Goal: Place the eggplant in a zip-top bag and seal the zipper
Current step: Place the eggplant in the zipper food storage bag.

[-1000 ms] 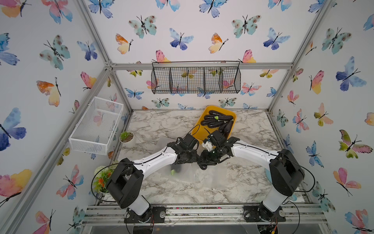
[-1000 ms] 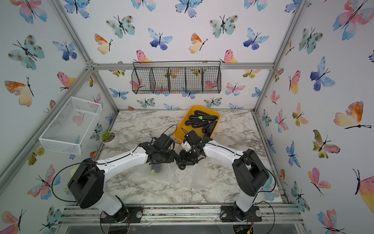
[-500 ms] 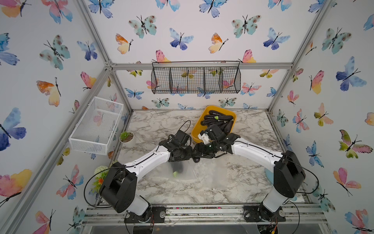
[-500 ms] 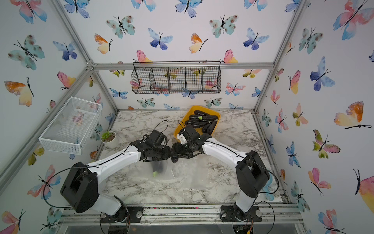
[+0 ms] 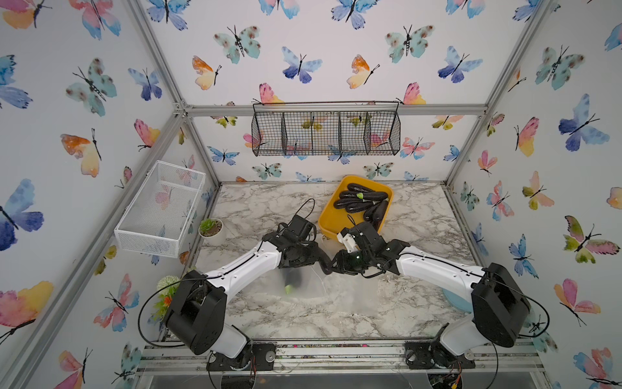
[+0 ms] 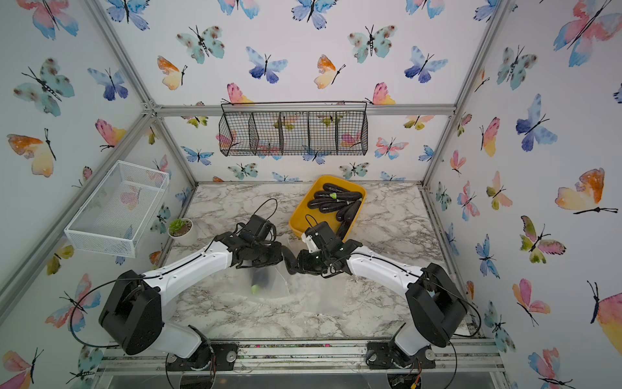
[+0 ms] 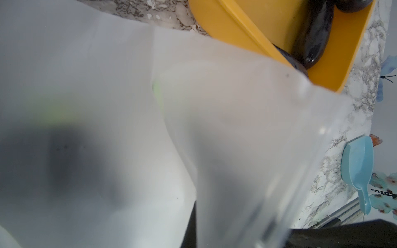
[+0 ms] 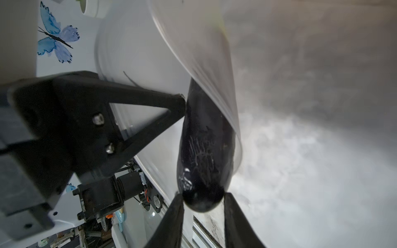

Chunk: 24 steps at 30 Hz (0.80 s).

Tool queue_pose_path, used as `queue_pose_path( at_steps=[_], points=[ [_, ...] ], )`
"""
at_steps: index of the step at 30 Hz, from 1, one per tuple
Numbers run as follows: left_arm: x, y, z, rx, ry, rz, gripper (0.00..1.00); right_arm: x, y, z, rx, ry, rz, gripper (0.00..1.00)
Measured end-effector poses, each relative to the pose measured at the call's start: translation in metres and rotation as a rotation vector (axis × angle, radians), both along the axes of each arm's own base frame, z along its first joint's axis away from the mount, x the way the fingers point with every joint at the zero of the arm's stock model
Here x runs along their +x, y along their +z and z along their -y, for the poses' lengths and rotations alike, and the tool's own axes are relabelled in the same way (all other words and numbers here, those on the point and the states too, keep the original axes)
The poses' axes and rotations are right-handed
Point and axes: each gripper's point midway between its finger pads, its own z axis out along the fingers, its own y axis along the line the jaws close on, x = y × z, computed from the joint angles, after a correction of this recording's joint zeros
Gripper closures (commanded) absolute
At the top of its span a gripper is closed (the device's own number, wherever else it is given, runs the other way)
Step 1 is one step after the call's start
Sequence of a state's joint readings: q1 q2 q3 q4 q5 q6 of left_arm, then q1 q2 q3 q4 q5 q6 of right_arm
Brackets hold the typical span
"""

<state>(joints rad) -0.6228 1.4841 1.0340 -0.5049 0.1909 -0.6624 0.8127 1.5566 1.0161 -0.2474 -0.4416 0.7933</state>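
Note:
A translucent zip-top bag (image 5: 304, 286) hangs above the marble table, mid-front, in both top views. My left gripper (image 5: 320, 258) is shut on the bag's upper edge, and the bag (image 7: 225, 128) fills its wrist view. A dark purple eggplant (image 8: 205, 146) pokes stem-first into the bag's mouth. Its dark body and green stem (image 5: 288, 289) show blurred through the plastic (image 6: 261, 281). My right gripper (image 8: 203, 200) pinches the eggplant's rounded back end, one finger on each side. The two grippers nearly meet, the right gripper (image 5: 334, 266) just right of the left.
A yellow tray (image 5: 331, 220) with several more eggplants (image 5: 360, 202) sits right behind the grippers. A small potted plant (image 5: 210, 227) stands at the left edge. A white wire basket (image 5: 161, 205) hangs left, a black one (image 5: 326, 133) on the back wall. A blue scoop (image 7: 358, 163) lies at the right.
The left arm has shifted slightly back and left, still holding the bag. The right gripper moved toward the tray and came back. The eggplant's green tip has barely moved.

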Motion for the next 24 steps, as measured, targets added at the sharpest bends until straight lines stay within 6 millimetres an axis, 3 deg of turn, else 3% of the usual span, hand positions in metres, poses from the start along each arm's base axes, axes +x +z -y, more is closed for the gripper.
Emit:
queue_pose_path(
  at_steps=[7, 13, 17, 21, 24],
  points=[
    [-0.002, 0.011, -0.001, -0.018, -0.006, 0.020, 1.00, 0.010, -0.023, -0.020, -0.012, -0.003, -0.014, 0.75],
    [-0.002, 0.015, -0.004, -0.015, -0.003, 0.028, 1.00, 0.009, -0.014, -0.051, 0.002, 0.058, 0.022, 0.55],
    [-0.001, 0.017, -0.005, -0.009, -0.003, 0.031, 1.00, 0.008, 0.008, -0.039, -0.004, 0.050, 0.089, 0.51],
    [-0.001, 0.017, -0.005, -0.008, -0.006, 0.031, 1.00, 0.024, 0.041, -0.017, 0.011, -0.006, 0.194, 0.51],
    [-0.001, 0.017, -0.005, -0.008, -0.006, 0.031, 1.00, 0.038, 0.033, -0.011, -0.026, -0.025, 0.223, 0.52]
  ],
)
